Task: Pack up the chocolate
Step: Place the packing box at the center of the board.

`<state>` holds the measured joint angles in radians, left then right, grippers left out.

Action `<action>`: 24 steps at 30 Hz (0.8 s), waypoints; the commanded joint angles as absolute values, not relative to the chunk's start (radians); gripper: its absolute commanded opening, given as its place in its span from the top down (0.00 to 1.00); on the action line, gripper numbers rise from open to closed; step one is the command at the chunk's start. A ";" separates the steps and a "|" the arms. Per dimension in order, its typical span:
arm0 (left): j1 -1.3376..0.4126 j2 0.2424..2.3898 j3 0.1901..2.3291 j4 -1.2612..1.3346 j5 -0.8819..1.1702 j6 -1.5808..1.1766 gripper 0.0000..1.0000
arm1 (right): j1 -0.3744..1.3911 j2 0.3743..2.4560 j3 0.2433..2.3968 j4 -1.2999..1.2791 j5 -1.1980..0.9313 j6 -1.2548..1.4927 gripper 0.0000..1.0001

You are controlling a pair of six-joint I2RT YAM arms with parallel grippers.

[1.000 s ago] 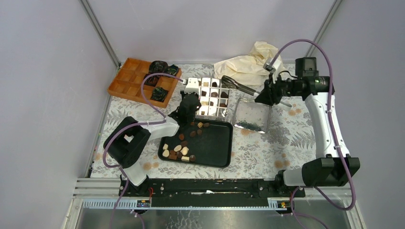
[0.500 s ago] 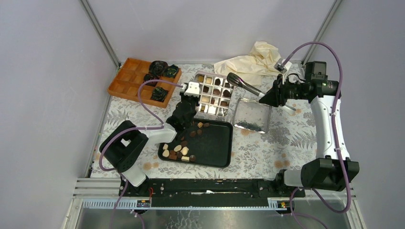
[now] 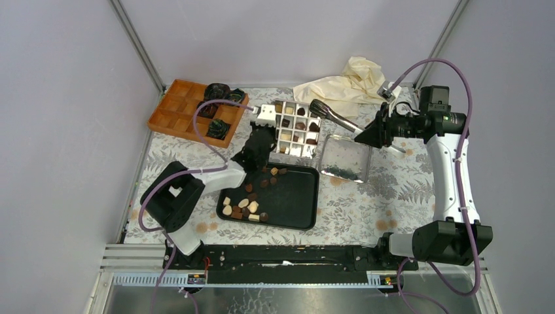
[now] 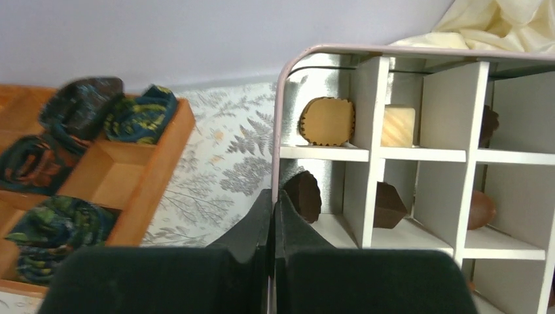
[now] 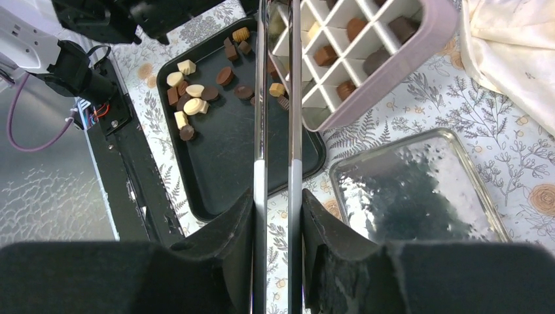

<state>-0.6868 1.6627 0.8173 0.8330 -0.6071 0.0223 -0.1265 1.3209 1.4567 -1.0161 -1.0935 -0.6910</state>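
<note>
Brown and cream chocolate pieces (image 3: 247, 204) lie loose on black tray (image 3: 294, 196) and in white divided box (image 4: 368, 98); left gripper (image 4: 273, 197) pinches box rim, right gripper (image 5: 278, 201) clamps steel tongs (image 5: 260, 98); advise steady box, gentle squeeze.

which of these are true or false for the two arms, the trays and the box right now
1. The right gripper holds metal tongs. True.
2. The black tray is bare. False: loose chocolates lie on the black tray.
3. The left gripper is shut on the divided box's rim. True.
4. The patterned cloths sit in the divided box. False: the patterned cloths sit in the orange tray.
</note>
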 commanded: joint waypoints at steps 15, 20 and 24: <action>-0.547 1.956 1.428 -0.121 -0.467 -0.557 1.00 | -0.135 1.259 1.376 -0.983 -1.096 -0.698 0.66; -0.530 2.040 1.505 -0.167 -0.416 -0.570 1.00 | -0.135 1.254 1.342 -0.985 -1.094 -0.716 0.66; -0.518 2.085 1.541 -0.179 -0.366 -0.574 1.00 | -0.133 1.249 1.322 -0.986 -1.096 -0.725 0.65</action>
